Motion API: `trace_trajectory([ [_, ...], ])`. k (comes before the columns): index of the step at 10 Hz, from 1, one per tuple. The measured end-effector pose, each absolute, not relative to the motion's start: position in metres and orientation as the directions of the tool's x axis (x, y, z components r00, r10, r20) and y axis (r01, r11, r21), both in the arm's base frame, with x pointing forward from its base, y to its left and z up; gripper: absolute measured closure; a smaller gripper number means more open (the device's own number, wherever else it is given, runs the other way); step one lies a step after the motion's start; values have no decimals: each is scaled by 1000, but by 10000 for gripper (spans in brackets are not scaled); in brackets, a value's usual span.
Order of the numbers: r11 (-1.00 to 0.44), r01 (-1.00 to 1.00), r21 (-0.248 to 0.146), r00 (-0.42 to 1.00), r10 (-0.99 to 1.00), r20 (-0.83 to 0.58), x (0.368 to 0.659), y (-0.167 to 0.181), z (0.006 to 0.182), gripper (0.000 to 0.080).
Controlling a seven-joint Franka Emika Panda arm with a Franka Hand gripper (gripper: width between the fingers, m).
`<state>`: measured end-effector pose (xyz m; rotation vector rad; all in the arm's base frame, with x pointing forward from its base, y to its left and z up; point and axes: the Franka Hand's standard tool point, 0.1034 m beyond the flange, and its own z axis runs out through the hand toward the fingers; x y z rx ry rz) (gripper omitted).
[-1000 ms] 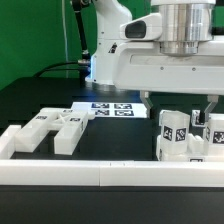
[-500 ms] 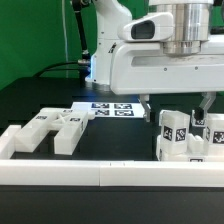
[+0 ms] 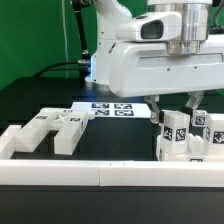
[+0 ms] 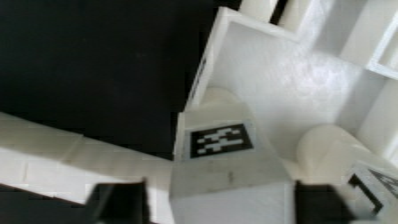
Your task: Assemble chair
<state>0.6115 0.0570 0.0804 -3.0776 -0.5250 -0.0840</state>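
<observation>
Claw (image 3: 177, 108) has narrowed; its fingers straddle the upright chair part (image 3: 171, 130), on the marker board's (image 3: 112, 108) exterior-view-right side; flat chair parts (image 3: 58, 127) lie on the board's other side. Wrist view: the part's tag (image 4: 215, 141) shows between the fingers; can't tell if clamped.

Hand (image 3: 177, 111) low, pointing straight down

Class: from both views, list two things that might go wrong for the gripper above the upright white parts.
1. The upright parts stand packed close; a finger of the gripper might knock a neighbour over.
2. The border rail lies just in front; a toppled part might jam against it.
</observation>
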Motion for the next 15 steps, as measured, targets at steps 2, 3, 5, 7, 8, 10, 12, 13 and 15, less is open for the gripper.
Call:
trace_trajectory([
  [2,-951,309,-11,950,308,56,612,57,80,513],
  [3,-953,304,-11,951,303,56,612,57,80,512],
  [5,-984,176,-20,983,175,54,611,57,80,512],
  [7,-999,-13,-29,998,-15,56,611,58,80,512],
  [8,-995,-90,-33,994,-92,55,611,59,80,512],
  [10,-957,-288,-40,956,-290,51,610,60,79,512],
  [12,-877,-478,-50,876,-480,48,610,62,79,511],
  [13,-836,-546,-54,835,-548,45,610,63,79,511],
  [15,-723,-688,-63,722,-691,38,610,64,78,511],
])
